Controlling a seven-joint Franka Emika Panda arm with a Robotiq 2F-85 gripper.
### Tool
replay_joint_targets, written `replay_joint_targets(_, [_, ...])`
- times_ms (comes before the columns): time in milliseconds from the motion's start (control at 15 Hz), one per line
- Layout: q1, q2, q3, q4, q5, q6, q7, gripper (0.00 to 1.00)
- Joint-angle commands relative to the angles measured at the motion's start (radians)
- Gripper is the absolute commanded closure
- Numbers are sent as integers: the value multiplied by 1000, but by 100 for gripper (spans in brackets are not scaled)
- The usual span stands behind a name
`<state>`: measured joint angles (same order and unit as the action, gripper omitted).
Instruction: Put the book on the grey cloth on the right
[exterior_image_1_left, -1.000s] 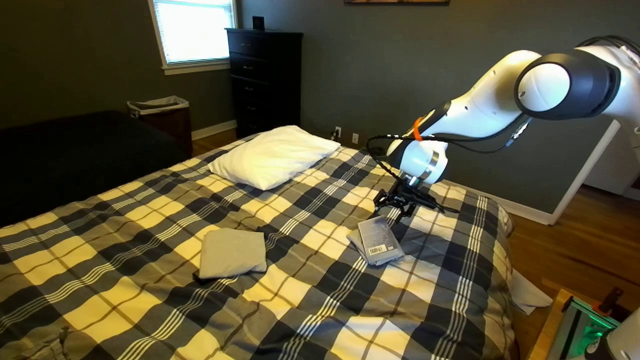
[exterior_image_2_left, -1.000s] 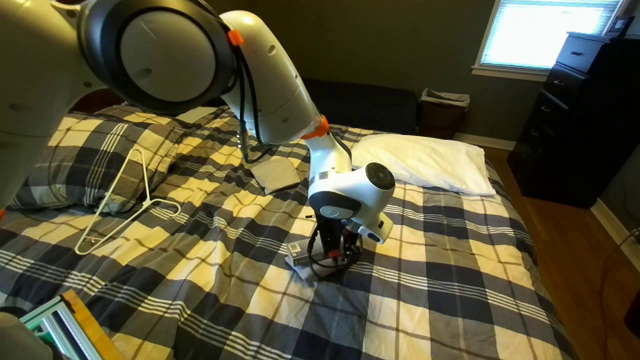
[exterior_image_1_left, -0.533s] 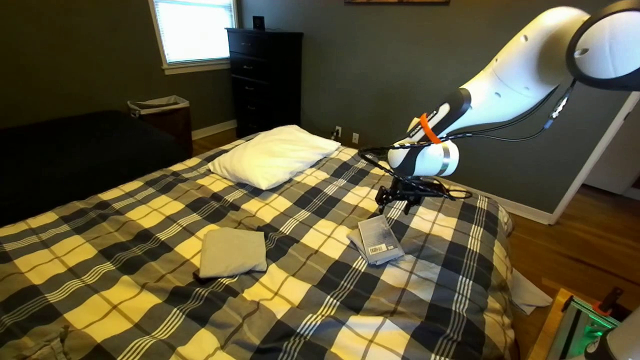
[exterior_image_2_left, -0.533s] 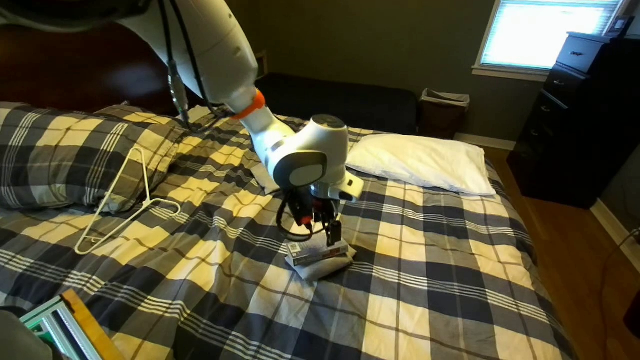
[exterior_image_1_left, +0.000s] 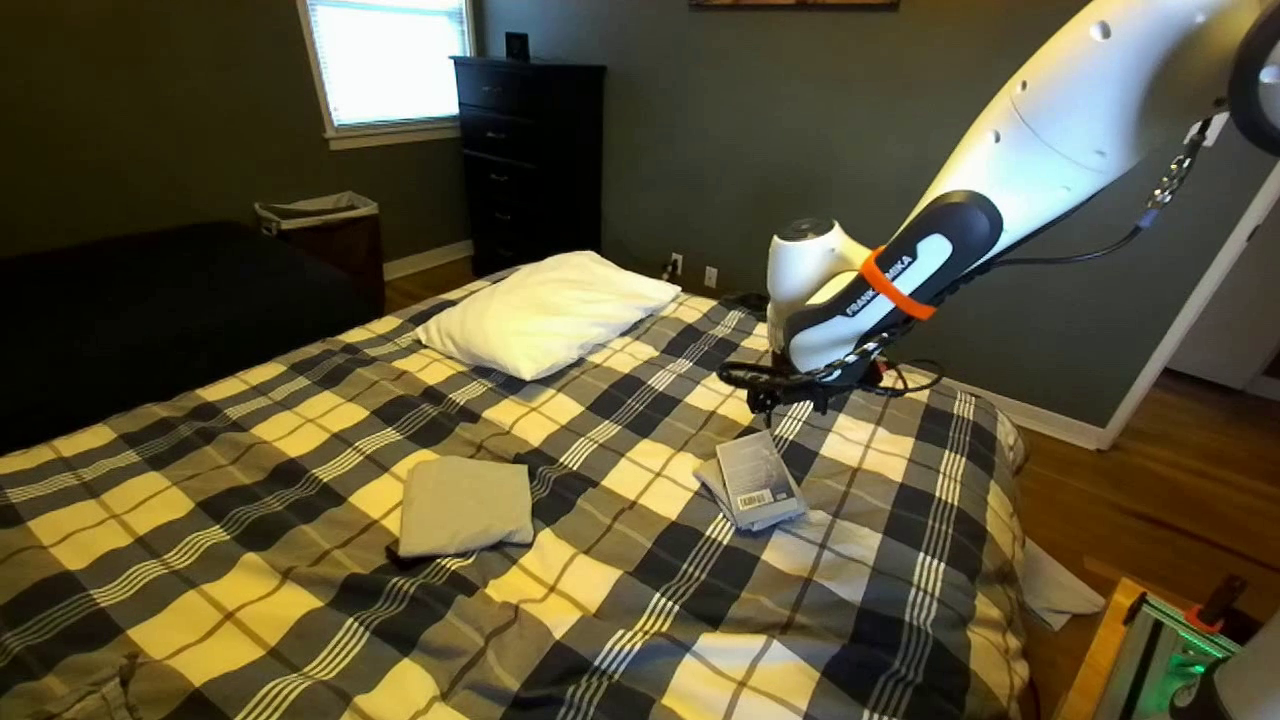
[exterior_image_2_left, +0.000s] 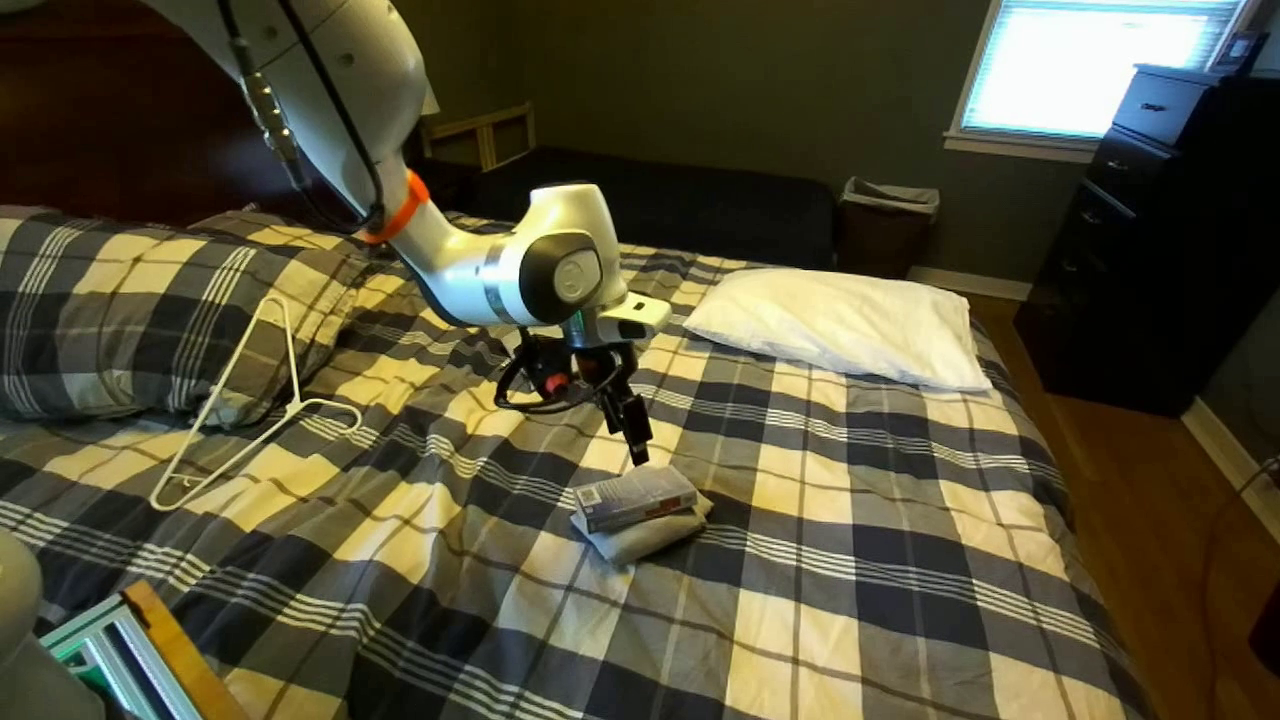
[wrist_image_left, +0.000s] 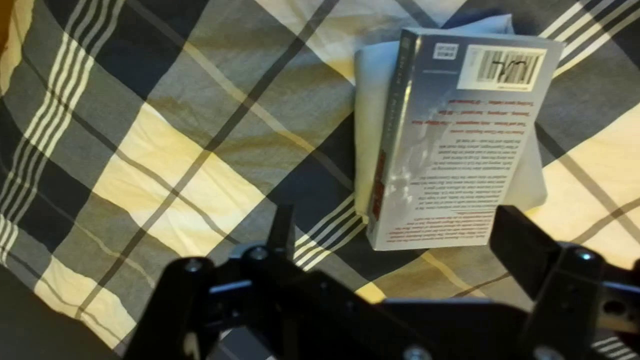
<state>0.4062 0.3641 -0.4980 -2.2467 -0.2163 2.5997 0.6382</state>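
Note:
The book (wrist_image_left: 460, 145), grey-blue with a barcode and red print, lies flat on the grey cloth (wrist_image_left: 374, 120). The cloth's pale edges show past the book on both sides. In both exterior views the book (exterior_image_1_left: 757, 468) rests on the cloth (exterior_image_2_left: 640, 540). My gripper (wrist_image_left: 395, 220) is open, its black fingers (wrist_image_left: 283, 227) wide apart and nothing held between them. It hangs above the bed just past one end of the book, apart from it in an exterior view, where the gripper (exterior_image_2_left: 634, 445) points down and tilts slightly.
A flat beige-grey cloth (exterior_image_1_left: 467, 505) lies elsewhere on the plaid bed. The white pillow (exterior_image_1_left: 550, 312) is farther back. A white hanger (exterior_image_2_left: 290, 408) lies near the plaid pillows (exterior_image_2_left: 170, 310). A dark dresser (exterior_image_1_left: 530, 160) stands by the wall.
My gripper has risen away from the book, and the arm has swung back and turned more upright. Book and grey cloth have stayed in place. The jaws have remained apart.

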Motion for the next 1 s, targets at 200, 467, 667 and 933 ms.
replay_joint_targets(200, [-147, 137, 215, 114, 32, -31, 89, 0])
replay_joint_targets(467, [-219, 221, 278, 170, 90, 24, 71, 0])
replay_joint_targets(667, [-275, 270, 327, 218, 158, 31, 24, 0])
replay_joint_targets(933, [-319, 318, 367, 272, 231, 31, -46, 0])
